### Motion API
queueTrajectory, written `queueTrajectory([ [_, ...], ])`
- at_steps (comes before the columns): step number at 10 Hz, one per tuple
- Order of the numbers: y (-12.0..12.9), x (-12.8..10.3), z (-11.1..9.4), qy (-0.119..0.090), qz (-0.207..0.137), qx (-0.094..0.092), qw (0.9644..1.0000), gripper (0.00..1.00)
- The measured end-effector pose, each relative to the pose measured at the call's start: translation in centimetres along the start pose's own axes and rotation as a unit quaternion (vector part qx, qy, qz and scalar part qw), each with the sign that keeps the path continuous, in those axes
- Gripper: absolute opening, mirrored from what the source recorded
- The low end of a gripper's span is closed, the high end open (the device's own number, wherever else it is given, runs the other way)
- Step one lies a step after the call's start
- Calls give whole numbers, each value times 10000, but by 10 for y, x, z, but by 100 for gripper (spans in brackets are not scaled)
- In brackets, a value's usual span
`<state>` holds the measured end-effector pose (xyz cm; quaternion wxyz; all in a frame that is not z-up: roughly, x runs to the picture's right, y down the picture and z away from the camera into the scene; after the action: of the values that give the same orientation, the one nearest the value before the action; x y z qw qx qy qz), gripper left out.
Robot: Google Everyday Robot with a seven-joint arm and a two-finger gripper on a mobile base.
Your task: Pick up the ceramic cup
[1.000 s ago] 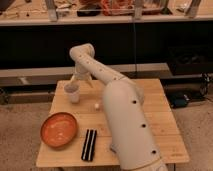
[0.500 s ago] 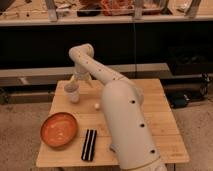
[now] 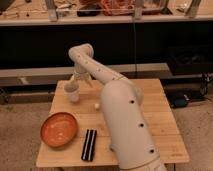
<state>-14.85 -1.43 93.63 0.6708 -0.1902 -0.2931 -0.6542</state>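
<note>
The ceramic cup (image 3: 72, 92) is a small cream cylinder standing upright near the far left of the wooden table (image 3: 160, 115). My gripper (image 3: 80, 80) hangs just above and behind the cup at the end of the white arm, which reaches over the table from the front. The arm's large white body (image 3: 125, 125) covers the middle of the table.
A wide orange bowl (image 3: 59, 130) sits at the front left. A black striped object (image 3: 89, 144) lies flat beside it near the front edge. A tiny white cube (image 3: 96, 105) lies right of the cup. A dark shelf unit stands behind the table.
</note>
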Motion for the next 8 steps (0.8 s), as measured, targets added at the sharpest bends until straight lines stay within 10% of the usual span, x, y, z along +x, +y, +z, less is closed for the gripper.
queueTrajectory([
  [8,-1,2,3,16,-71,-48,10000,80],
])
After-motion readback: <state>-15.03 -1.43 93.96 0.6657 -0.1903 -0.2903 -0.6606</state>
